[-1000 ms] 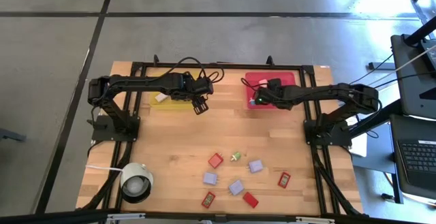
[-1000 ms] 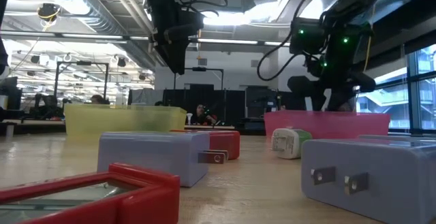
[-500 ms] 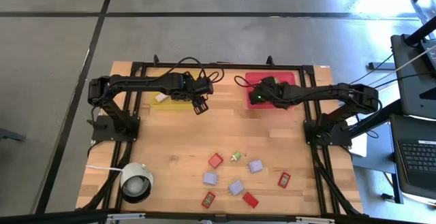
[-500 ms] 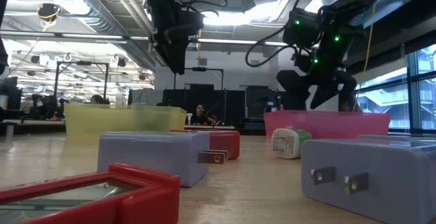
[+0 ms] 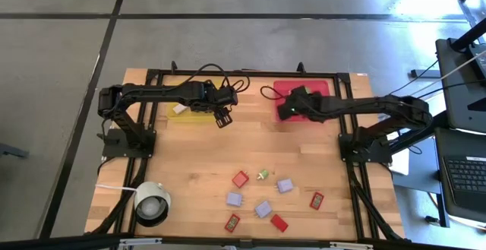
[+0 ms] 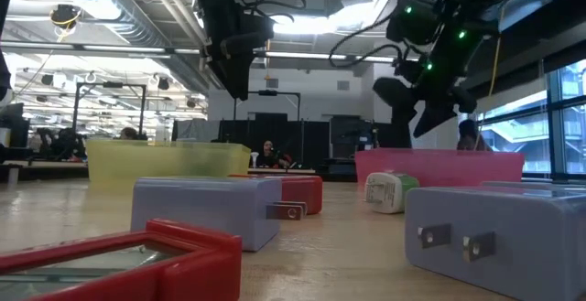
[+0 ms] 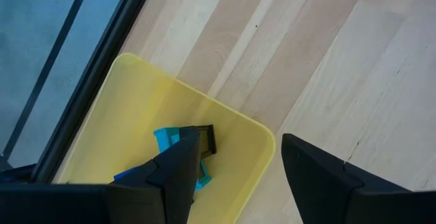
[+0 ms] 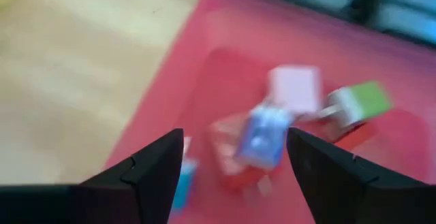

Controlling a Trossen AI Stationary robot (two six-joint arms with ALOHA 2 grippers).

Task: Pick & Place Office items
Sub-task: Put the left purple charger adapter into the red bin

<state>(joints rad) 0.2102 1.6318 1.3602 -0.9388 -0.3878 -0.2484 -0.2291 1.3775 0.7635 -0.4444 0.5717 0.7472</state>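
Note:
Several office items lie loose on the near half of the table: red blocks (image 5: pixel 241 178), lilac blocks (image 5: pixel 285 185) and a green-and-white one (image 5: pixel 263 175). More lie in the red tray (image 5: pixel 322 87), among them a pink-white block (image 8: pixel 294 88), a green one (image 8: pixel 357 101) and a blue-lilac one (image 8: pixel 262 137). My right gripper (image 5: pixel 284 113) hangs open above this tray's left part, holding nothing. My left gripper (image 5: pixel 222 118) stands open and empty over the near right corner of the yellow tray (image 5: pixel 194 118), which holds a blue item (image 7: pixel 167 139) and a dark clip (image 7: pixel 206 139).
A white round cylinder (image 5: pixel 152 203) with a dark centre stands at the table's near left. Both trays sit along the far edge, with bare wood between them and in the middle of the table. Black frame rails run along the table's sides.
My right gripper has risen out of the red tray, tipped and rolled about its own line, and its fingers have spread apart. My left gripper has kept still.

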